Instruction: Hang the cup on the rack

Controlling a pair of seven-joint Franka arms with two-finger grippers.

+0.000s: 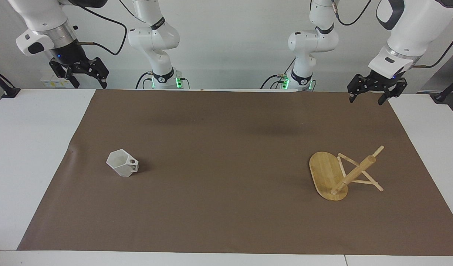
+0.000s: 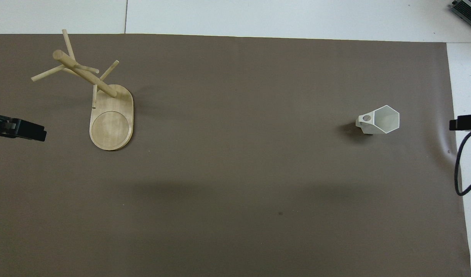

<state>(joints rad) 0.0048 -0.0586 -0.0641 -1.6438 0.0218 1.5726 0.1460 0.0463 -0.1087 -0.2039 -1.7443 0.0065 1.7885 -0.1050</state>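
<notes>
Cup [image 1: 122,167] upright on the brown mat [image 1: 226,155], toward the right arm's end of the table [image 1: 30,147], hexagonal mouth up, handle with a round hole turned toward the mat's middle. Rack [image 1: 341,176] standing on its oval base toward the left arm's end, well apart from the cup; post and pegs look slanted from both cameras, pegs bare. Circle marked on the base, seen only from overhead [image 2: 111,122].

Left gripper [image 1: 370,96] up over the mat's corner nearest the robots, at the left arm's end; jaws spread, nothing between them. Right gripper [image 1: 86,79] raised over the table edge by the mat's corner at the right arm's end; jaws spread, holding nothing. From overhead, both grippers cut off by the frame edges: only a dark tip of the left [image 2: 22,130] and of the right [image 2: 464,122] showing, fingers not readable there. Dark cable [image 2: 460,165] looping below the right tip, partly out of frame.
</notes>
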